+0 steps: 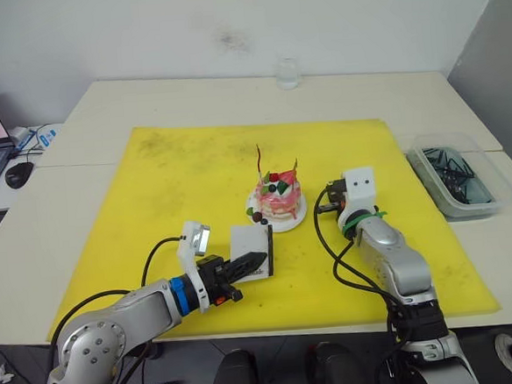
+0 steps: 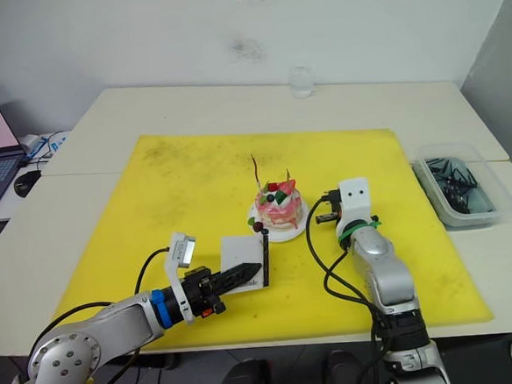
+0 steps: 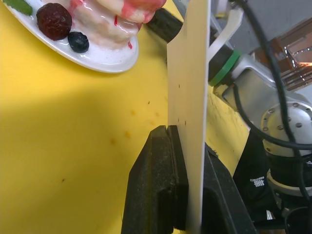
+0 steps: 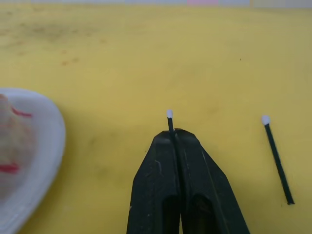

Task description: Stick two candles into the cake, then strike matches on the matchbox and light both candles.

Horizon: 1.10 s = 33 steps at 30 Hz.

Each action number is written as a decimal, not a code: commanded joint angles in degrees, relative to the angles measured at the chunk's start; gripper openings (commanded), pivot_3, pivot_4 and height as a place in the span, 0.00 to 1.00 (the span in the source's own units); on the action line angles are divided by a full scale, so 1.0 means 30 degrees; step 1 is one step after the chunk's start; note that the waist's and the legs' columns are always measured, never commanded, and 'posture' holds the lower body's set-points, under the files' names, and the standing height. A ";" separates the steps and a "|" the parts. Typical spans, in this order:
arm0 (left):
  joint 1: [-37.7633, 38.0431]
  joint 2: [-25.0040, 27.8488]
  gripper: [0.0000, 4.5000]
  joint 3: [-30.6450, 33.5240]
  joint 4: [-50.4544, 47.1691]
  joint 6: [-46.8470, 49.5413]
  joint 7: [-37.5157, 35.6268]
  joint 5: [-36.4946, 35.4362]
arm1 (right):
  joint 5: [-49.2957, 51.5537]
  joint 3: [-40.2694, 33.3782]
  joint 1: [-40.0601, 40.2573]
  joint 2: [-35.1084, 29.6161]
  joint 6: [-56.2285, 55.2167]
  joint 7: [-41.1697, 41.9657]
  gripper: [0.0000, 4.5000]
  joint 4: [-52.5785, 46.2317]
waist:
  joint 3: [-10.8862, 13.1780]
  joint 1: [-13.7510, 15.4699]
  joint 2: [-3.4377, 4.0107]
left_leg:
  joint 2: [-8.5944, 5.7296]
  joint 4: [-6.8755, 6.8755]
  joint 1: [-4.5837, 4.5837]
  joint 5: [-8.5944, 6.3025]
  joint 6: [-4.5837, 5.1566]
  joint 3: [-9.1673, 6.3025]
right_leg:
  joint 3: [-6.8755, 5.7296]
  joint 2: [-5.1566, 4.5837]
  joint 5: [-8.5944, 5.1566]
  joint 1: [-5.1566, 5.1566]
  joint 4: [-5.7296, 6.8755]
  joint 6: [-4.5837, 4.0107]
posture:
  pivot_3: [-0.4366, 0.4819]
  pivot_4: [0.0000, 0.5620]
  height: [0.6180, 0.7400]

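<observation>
Left gripper (image 3: pixel 187 146) clamps matchbox (image 1: pixel 251 253) upright near cake (image 1: pixel 280 199) for striking; right gripper (image 4: pixel 172 132) jaws pinch match (image 4: pixel 169 119), head out.

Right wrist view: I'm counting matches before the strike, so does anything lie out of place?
Yes. One spare match lies loose on the yellow mat, apart from the right hand, which is shut on another match.
</observation>
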 commanded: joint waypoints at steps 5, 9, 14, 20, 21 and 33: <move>-0.0271 0.0038 0.00 -0.0028 -0.0472 -0.0054 -0.0626 -0.0162 | 0.2597 -0.1899 0.0928 -0.2824 0.5449 0.2082 0.01 -0.7036 | 0.0001 0.0102 0.0001 | -0.0003 -0.0003 -0.0003 -0.0001 0.0000 -0.0003 | -0.0010 -0.0005 -0.0002 0.0000 -0.0010 -0.0003 | 0.48 0.27 1.00; -0.0443 0.0452 0.00 -0.0170 -0.0632 0.0240 -0.1216 -0.0243 | 0.4064 -0.1727 0.4113 -0.5912 0.5908 0.4900 0.01 -1.0009 | 0.0002 0.0119 0.0002 | 0.0000 -0.0015 0.0000 -0.0003 -0.0001 -0.0002 | -0.0011 -0.0006 -0.0017 0.0003 -0.0027 -0.0023 | 0.48 0.27 1.00; -0.0600 0.0794 0.00 -0.0391 -0.0690 0.0339 -0.1789 -0.0064 | 0.3936 -0.0591 0.8412 -0.8269 0.1471 0.7813 0.01 -1.0580 | 0.0007 -0.0047 0.0009 | 0.0000 -0.0042 0.0015 -0.0006 -0.0006 0.0004 | -0.0009 -0.0003 -0.0044 0.0001 -0.0033 -0.0026 | 0.48 0.27 1.00; -0.0712 0.0909 0.00 -0.0607 -0.0778 0.0465 -0.2058 0.0106 | 0.3320 0.0733 0.9162 -0.6950 -0.2131 0.7921 0.01 -0.7838 | 0.0007 -0.0343 0.0008 | 0.0002 -0.0026 0.0037 -0.0004 -0.0006 -0.0004 | -0.0007 -0.0004 -0.0088 0.0013 -0.0022 -0.0103 | 0.48 0.27 1.00; -0.0717 0.0911 0.00 -0.0609 -0.0769 0.0455 -0.2072 0.0146 | 0.3312 0.0805 0.9033 -0.6875 -0.2392 0.8008 0.01 -0.7426 | 0.0008 -0.0342 0.0005 | -0.0003 -0.0023 0.0036 -0.0004 -0.0006 -0.0001 | -0.0002 -0.0008 -0.0087 0.0013 -0.0022 -0.0102 | 0.48 0.27 1.00; -0.0388 0.0595 0.00 -0.0449 -0.1076 0.0152 -0.1570 0.0612 | 0.2807 0.1293 0.8807 -0.7234 -0.4716 0.8945 0.47 -0.5031 | 0.0009 -0.0314 0.0004 | -0.0001 -0.0037 0.0027 -0.0008 -0.0011 -0.0005 | -0.0013 -0.0005 -0.0045 0.0014 -0.0029 -0.0027 | 0.48 0.27 1.00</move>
